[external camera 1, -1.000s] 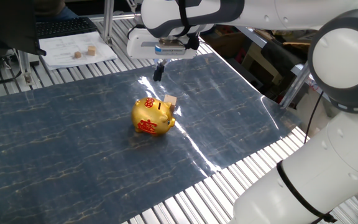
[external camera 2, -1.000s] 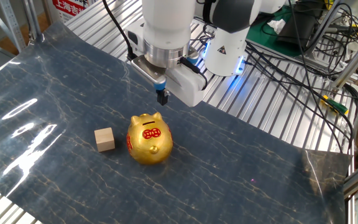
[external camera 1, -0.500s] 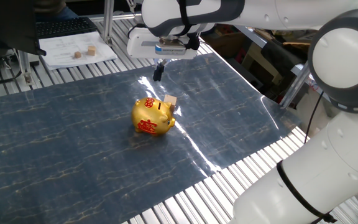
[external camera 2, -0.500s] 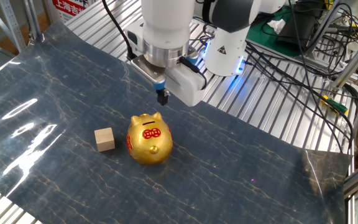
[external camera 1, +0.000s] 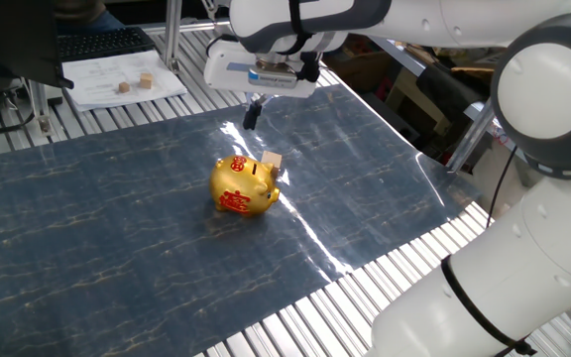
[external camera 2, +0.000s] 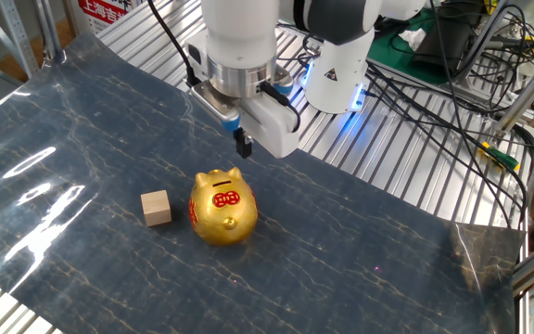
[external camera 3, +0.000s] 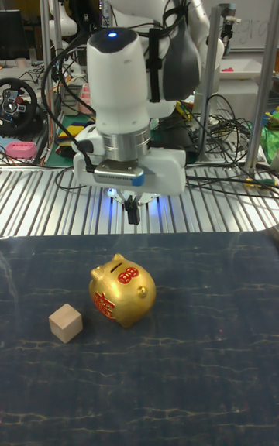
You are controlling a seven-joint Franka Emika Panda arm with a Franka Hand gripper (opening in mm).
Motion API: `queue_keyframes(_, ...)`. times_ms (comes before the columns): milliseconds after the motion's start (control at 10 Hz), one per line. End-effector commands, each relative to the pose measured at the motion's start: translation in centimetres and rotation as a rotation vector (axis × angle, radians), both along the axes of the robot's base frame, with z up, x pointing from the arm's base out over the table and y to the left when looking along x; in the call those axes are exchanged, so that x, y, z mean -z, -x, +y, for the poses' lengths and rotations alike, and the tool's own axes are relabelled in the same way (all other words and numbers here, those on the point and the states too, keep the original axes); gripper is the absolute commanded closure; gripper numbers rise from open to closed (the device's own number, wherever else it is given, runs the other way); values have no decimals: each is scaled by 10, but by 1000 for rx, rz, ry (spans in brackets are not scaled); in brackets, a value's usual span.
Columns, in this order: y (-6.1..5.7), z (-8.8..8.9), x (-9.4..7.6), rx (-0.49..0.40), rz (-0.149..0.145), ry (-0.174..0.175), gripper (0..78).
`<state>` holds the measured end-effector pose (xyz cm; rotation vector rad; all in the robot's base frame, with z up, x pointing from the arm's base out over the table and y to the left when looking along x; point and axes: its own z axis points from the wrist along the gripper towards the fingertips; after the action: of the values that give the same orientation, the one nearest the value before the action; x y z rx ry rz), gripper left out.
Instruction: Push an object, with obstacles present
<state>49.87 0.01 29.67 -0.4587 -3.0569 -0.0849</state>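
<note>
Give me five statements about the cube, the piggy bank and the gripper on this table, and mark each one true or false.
1. The gripper holds the wooden cube. False: it hangs in the air, shut on nothing, and the cube sits on the mat.
2. The piggy bank stands upright with its coin slot on top. True.
3. The cube is stacked on top of the piggy bank. False: it sits on the mat beside the piggy bank.
4. In the tall view, the cube lies left of the piggy bank. True.
5. The gripper touches the piggy bank. False: it hovers above the mat, apart from it.
</note>
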Motion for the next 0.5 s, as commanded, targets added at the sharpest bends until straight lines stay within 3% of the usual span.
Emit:
queue_keyframes(100, -1, 0, -2, 105, -33, -10, 776)
queue_keyframes(300, -1, 0, -2, 185, -6, -8, 776)
queue_keyframes(500, -1, 0, -2, 206, 15, -6, 776)
